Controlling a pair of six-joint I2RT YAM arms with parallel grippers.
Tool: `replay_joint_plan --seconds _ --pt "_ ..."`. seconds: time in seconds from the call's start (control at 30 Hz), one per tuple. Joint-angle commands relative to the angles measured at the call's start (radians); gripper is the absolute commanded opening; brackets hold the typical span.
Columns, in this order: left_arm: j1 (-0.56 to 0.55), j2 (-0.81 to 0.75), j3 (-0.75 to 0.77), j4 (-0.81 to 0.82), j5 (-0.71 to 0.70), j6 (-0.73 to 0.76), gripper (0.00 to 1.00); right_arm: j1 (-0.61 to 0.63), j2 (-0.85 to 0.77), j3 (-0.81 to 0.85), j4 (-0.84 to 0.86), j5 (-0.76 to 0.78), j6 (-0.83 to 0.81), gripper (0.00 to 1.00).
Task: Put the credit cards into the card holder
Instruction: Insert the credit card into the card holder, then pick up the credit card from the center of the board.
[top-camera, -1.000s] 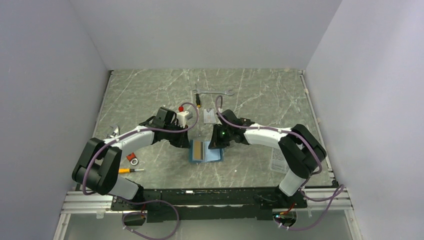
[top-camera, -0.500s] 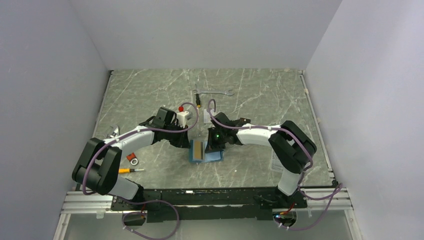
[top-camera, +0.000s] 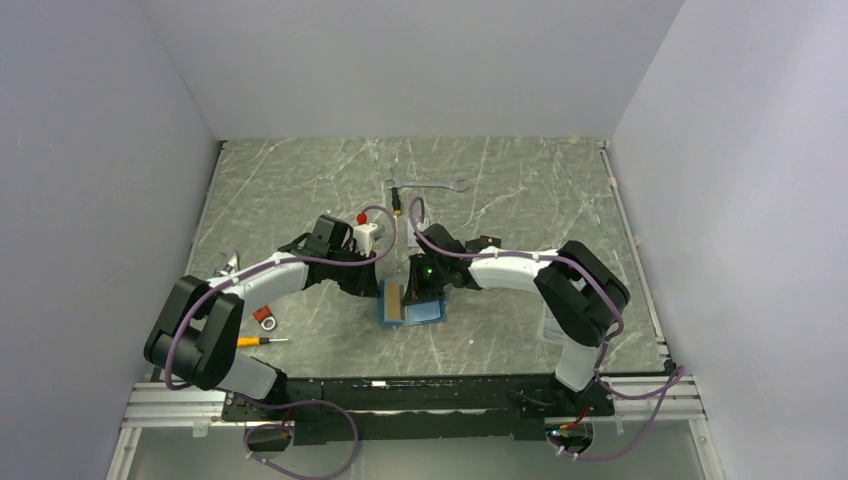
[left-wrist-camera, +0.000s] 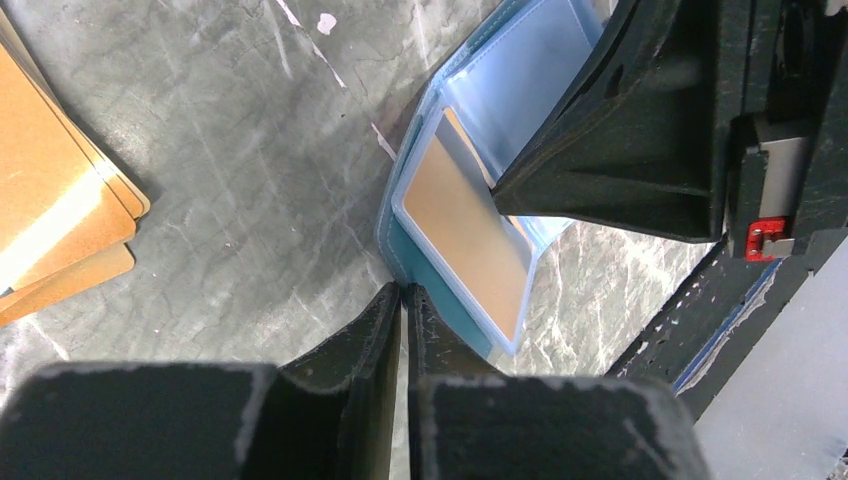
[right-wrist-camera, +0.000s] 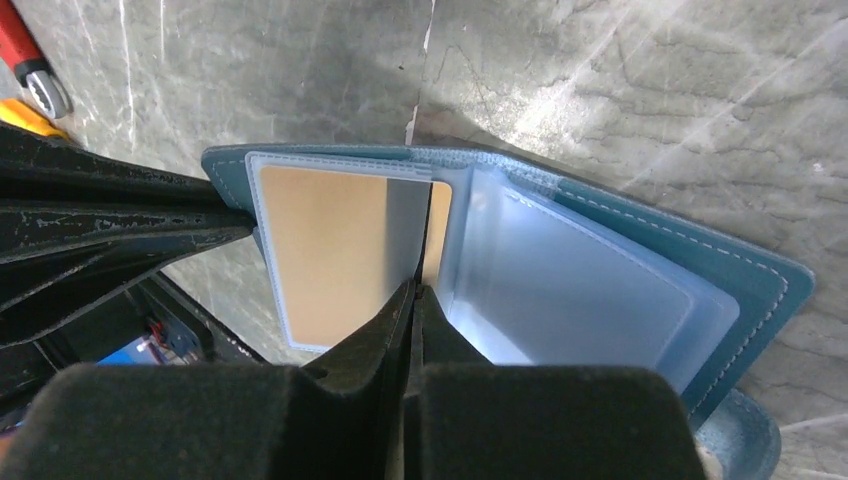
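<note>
- Two grippers meet over the table (top-camera: 300, 180). The left gripper (left-wrist-camera: 403, 292) has its fingers almost together, tips against the card holder (right-wrist-camera: 600, 290)'s teal edge; a pinch cannot be told. The right gripper (right-wrist-camera: 413, 290) is closed and empty, tips touching the pocketed card (right-wrist-camera: 330, 250)'s protruding edge.
- One card holder lies open between both fingertips.
- One pocketed card; about three stacked cards (left-wrist-camera: 50, 200) lie apart.

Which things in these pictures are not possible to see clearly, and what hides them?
- Loose credit cards: left wrist view, cut by the left edge; number unclear.
- Card holder: top view, right hand covers its pockets.
- Left hand: left wrist view, own fingertips hide whether it pinches the holder's edge.
</note>
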Motion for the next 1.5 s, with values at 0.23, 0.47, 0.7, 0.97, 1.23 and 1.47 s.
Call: replay_joint_plan --seconds 0.23,0.47,0.7,0.97,1.23,1.47 --pt "0.004 -0.035 0.071 -0.054 -0.031 0.055 0.41 -0.175 -0.203 -0.034 -0.076 0.008 -0.055 0.32" --pt "0.023 -0.073 0.14 -0.134 -0.046 0.107 0.62 -0.297 -0.254 0.02 -0.17 0.05 -0.112 0.55" --pt "0.045 -0.101 0.284 -0.268 -0.09 0.231 0.84 -0.419 -0.265 0.063 -0.243 0.111 -0.144 0.68" --pt "0.045 0.042 0.538 -0.414 -0.08 0.324 0.8 -0.518 -0.23 0.083 -0.3 0.188 -0.132 0.67" --pt "0.018 0.26 0.713 -0.349 0.071 0.202 0.72 -0.598 -0.245 0.012 -0.245 0.165 -0.114 0.63" --pt "0.019 0.445 0.807 -0.288 0.022 0.131 0.66 -0.57 -0.152 0.158 -0.193 0.088 -0.131 0.58"
